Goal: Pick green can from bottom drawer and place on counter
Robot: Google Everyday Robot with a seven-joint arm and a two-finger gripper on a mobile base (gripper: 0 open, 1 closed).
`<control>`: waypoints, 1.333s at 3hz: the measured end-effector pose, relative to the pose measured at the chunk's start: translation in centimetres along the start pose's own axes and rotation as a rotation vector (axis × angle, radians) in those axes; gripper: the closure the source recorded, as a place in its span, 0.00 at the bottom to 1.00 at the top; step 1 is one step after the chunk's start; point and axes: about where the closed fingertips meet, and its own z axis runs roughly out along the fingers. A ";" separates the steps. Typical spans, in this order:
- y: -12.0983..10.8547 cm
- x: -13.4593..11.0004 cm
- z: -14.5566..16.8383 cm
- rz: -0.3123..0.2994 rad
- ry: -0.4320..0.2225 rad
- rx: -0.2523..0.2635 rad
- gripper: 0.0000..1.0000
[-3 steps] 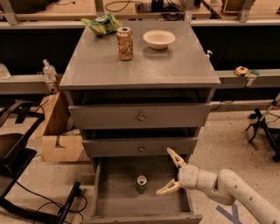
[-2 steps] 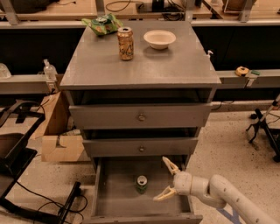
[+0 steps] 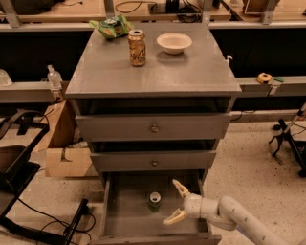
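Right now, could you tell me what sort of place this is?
Probably a robotics lab: cabled workbenches behind the cabinet, a cardboard box, and the robot's open hand over the bottom drawer beside the green can.

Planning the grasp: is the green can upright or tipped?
Upright: the green can stands in the bottom drawer, silver top up; the open gripper is beside it.

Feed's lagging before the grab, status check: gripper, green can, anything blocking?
Gripper open, low in the pulled-out bottom drawer, beside the green can. Can upright, not gripped. Nothing between them.
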 end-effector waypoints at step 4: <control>-2.7 11.8 6.3 0.020 0.082 -0.126 0.00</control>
